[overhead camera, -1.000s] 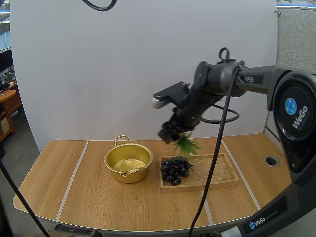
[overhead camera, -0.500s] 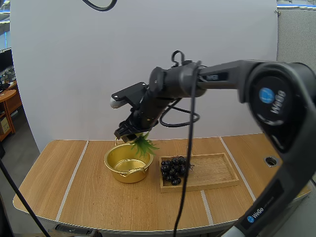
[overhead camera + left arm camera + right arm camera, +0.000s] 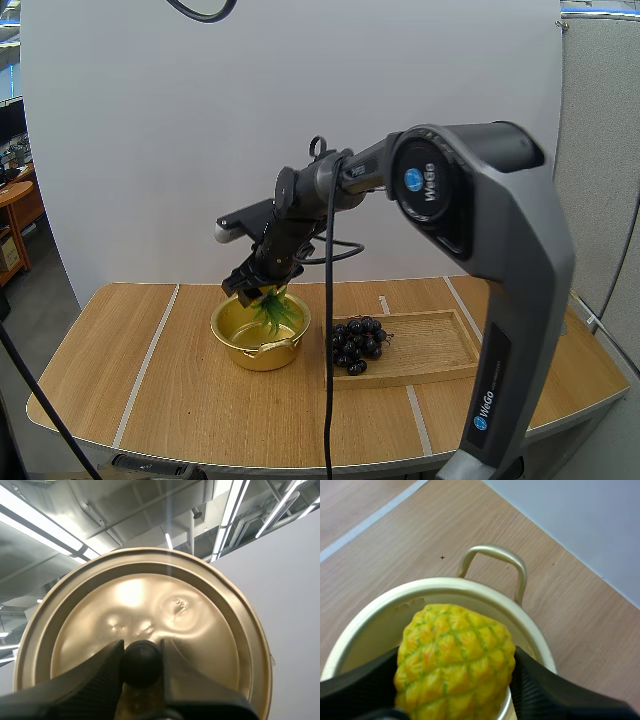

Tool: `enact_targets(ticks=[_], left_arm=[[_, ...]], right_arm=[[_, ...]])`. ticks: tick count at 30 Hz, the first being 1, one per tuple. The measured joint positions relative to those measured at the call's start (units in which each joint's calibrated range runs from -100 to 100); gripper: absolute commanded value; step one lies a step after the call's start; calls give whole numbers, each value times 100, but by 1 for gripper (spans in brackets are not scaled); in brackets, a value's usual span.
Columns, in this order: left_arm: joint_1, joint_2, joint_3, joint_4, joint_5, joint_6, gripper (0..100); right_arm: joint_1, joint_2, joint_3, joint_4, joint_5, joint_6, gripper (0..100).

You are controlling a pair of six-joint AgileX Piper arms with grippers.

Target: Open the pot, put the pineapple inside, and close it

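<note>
The open golden pot [image 3: 260,330] stands on the table left of the wooden tray. My right gripper [image 3: 262,288] hangs just over the pot's mouth, shut on the pineapple [image 3: 455,662], whose green leaves [image 3: 275,310] dip into the pot. In the right wrist view the yellow fruit sits between the two black fingers [image 3: 545,695] above the pot's rim [image 3: 470,587] and its far handle [image 3: 495,560]. In the left wrist view my left gripper [image 3: 141,662] is shut on the black knob [image 3: 141,661] of the golden lid [image 3: 145,620], held up away from the table.
A wooden tray [image 3: 430,345] lies right of the pot with a bunch of dark grapes [image 3: 355,342] at its left end. Bare table [image 3: 130,370] stretches left of and in front of the pot.
My right arm has swung left from above the tray to over the pot, carrying the pineapple, and lowered so the leaves enter the pot.
</note>
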State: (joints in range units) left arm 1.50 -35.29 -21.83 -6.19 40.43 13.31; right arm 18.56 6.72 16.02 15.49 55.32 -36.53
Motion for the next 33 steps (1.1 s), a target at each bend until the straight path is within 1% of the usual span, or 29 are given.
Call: enact_targets(ticks=[6,10,11,13,14,15,16,24,31,33], left_arm=[[0,0,0,0,0,0,0],[0,0,0,0,0,0,0],[0,0,0,0,0,0,0],[0,0,0,0,0,0,0],[0,0,0,0,0,0,0],[0,0,0,0,0,0,0],[0,0,0,0,0,0,0],[0,0,0,0,0,0,0],[0,0,0,0,0,0,0],[0,0,0,0,0,0,0]], right_arm=[[35,451,-60,27,-58,19,0],[35,520,-60,40,-58,19,0],[35,520,-60,65,-42,19,7],[35,520,-60,87,-42,19,36],[35,520,-60,87,-42,19,59],[35,520,-60,99,-42,19,84],[35,520,-60,99,-42,19,100],[35,373,-60,171,-26,87,100],[35,-486,-60,207,340,98,100],[35,-906,-60,218,571,98,100]])
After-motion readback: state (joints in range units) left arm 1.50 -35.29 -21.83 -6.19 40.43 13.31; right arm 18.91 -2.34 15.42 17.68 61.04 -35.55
